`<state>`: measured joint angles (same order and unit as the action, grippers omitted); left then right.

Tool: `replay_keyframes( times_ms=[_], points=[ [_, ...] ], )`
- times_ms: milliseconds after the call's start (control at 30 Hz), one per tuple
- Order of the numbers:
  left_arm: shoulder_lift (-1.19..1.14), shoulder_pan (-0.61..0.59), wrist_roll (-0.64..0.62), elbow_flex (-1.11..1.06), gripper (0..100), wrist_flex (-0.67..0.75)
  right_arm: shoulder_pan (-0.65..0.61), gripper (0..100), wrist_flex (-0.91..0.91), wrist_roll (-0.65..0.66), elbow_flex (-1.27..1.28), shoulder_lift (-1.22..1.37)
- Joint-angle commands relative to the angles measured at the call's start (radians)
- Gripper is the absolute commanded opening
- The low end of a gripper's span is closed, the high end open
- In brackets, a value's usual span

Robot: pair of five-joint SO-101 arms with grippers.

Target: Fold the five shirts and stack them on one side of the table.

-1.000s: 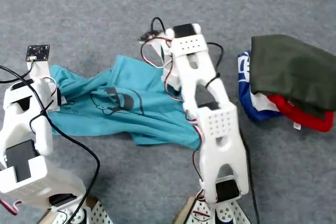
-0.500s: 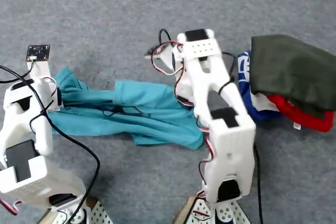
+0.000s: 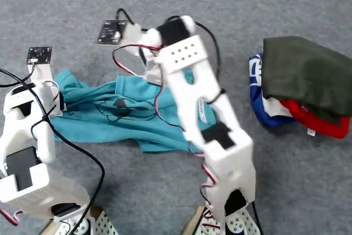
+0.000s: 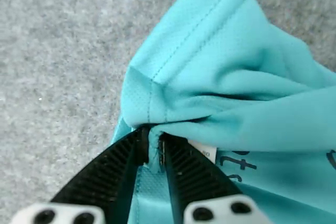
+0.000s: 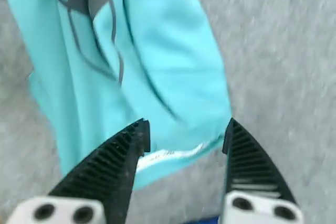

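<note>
My left fingers [image 4: 134, 153] clamp a corner of the crumpled teal jersey shirt [image 4: 236, 77]. It stretches lengthwise toward my right fingers [image 5: 126, 145], which are spread apart over its edge.

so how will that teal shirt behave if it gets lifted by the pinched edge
Probably floppy: the teal shirt lies rumpled in soft folds, so it should drape and hang. Likely light, since the left gripper pinches its thin hem into a bunch. Dragging may catch on the felt-like table.
</note>
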<state>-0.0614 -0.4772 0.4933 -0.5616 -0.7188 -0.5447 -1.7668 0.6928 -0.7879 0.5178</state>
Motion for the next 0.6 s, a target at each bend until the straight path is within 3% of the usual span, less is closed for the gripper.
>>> replay_keyframes(
  times_ms=[0, 200, 433, 567],
  points=[
    [0.027, 0.008, 0.003, 0.015, 2, 0.011, -0.022, 23.1, 0.043, -0.044, -0.252, 0.18],
    [0.027, 0.008, 0.003, 0.015, 2, 0.011, -0.018, 23.1, 0.173, -0.137, -0.522, 0.595],
    [0.027, 0.006, 0.003, 0.015, 2, 0.011, 0.041, 22.4, -0.011, -0.172, -0.746, 0.809],
    [0.027, 0.006, 0.003, 0.015, 2, 0.011, 0.084, 6.5, -0.02, -0.175, -0.711, 0.797]
  ],
)
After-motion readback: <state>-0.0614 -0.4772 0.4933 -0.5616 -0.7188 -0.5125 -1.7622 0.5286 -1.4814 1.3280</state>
